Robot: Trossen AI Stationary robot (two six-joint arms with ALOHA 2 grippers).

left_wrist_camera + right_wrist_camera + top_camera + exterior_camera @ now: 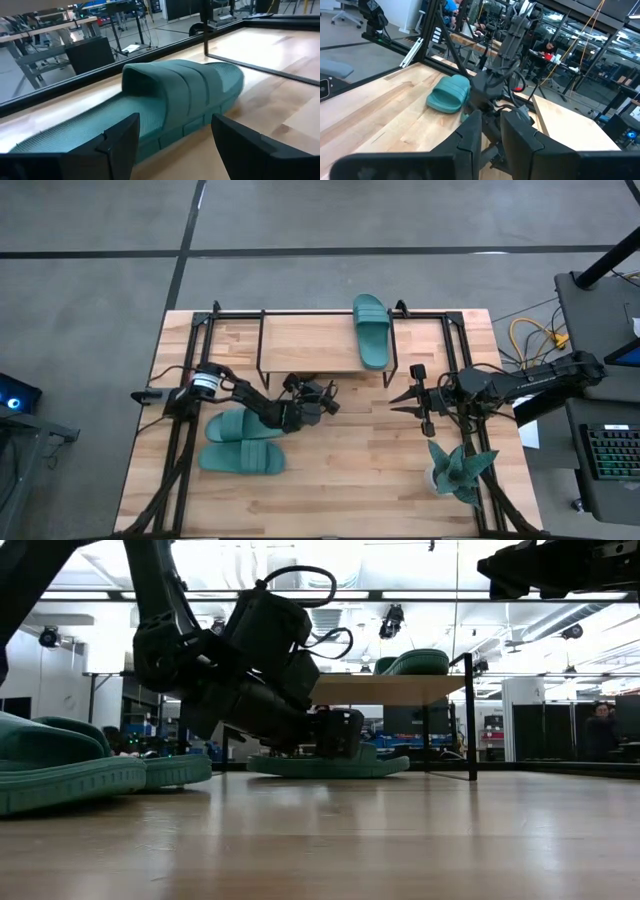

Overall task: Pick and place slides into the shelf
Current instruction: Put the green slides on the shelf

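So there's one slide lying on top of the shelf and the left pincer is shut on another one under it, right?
Not quite: the left pincer is open, its fingers just short of the slide, as the left wrist view shows. One slide does lie on the shelf.

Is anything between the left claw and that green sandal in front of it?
Nothing visible. The left claw is open, its fingers just short of the slide lying on the table under the shelf.
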